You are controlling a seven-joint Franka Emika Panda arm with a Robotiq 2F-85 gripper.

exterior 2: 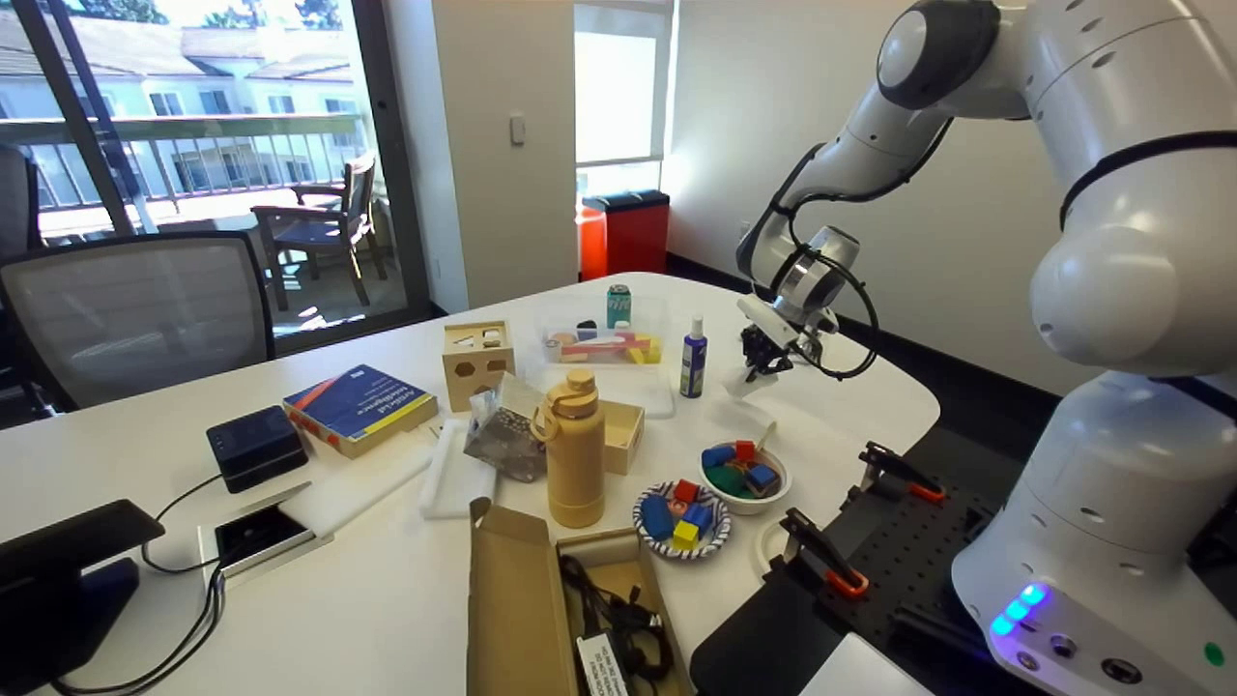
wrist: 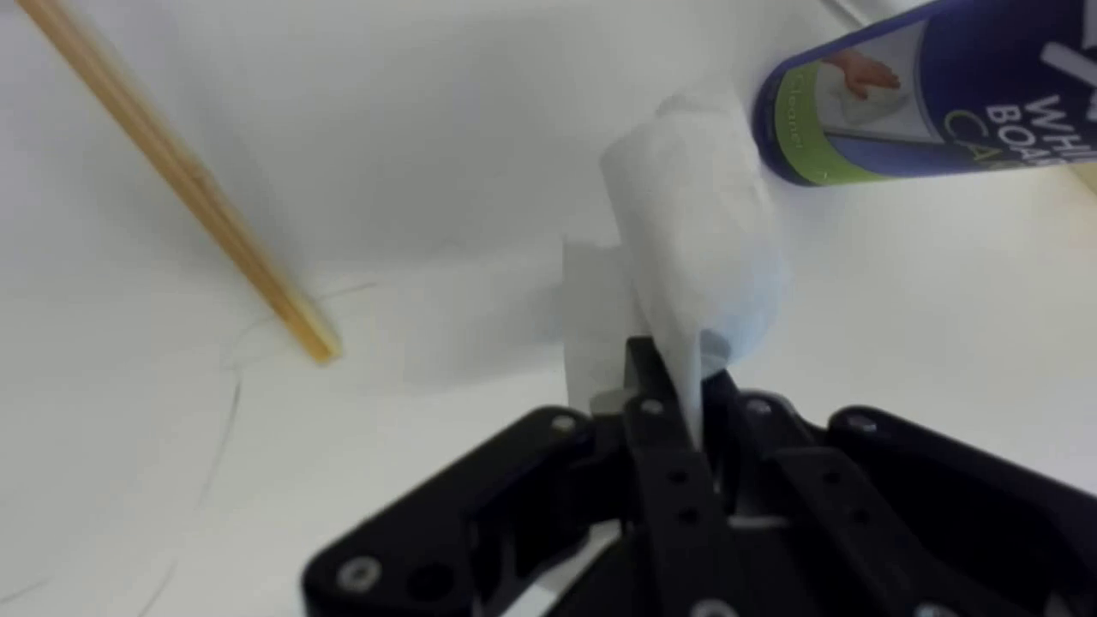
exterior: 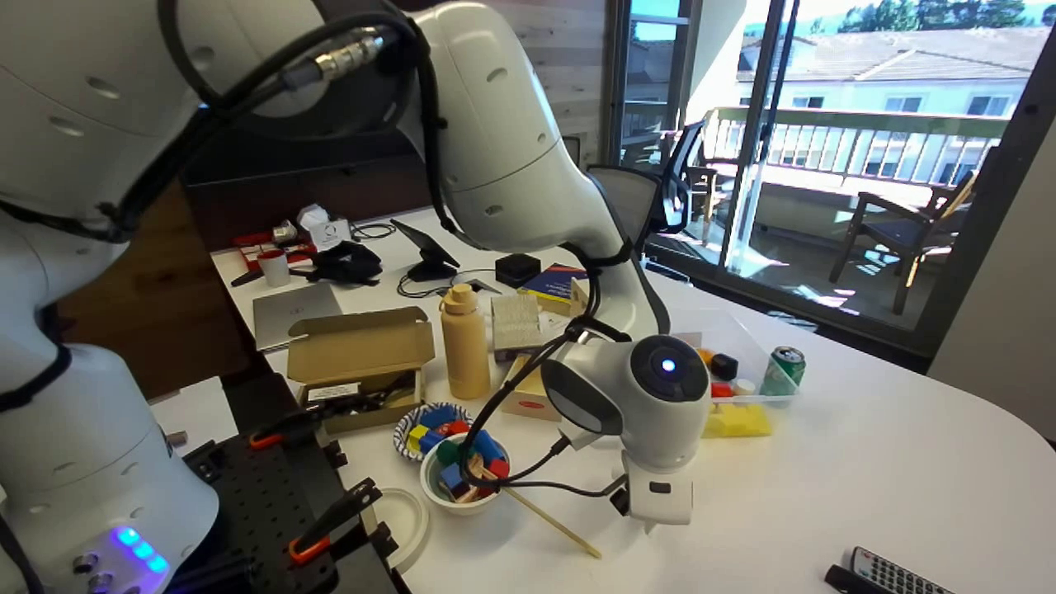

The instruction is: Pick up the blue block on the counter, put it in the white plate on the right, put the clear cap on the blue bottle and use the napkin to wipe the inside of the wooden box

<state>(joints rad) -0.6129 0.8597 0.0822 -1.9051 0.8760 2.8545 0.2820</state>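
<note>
You've got a big white worktop (exterior: 858,462) under the hand (wrist: 683,373), and it's pretty cluttered. Far out from the hand lies a book (exterior 2: 362,406) with what reads as "Artificial Intelligence" on the cover. Less far off, but well apart from the hand, is the open-topped wooden box (exterior 2: 623,435) — I'd bet that's the one to wipe out.

Your hand is clenched on the napkin (wrist: 698,231), pinching one narrow bit; the rest pokes out ahead of the hand and curls over, with a flap to one side. I'd expect it to be feather-light, floppy and easy to rip, so no hard squeeze needed. A pinch that thin may just trail instead of wiping, though — if you regrip, I'd grab nearer the bunched middle so there's a pad below the hand.

Just beyond the napkin, ahead and right of the hand in the wrist view, stands the blue bottle (wrist: 934,94). Probably smooth and slippery; I'd take it round the body. Can't tell if the clear cap is on. It says "Cleaner" on the green band, then "WHI", "BOA" and "CA", cut off there.
</note>
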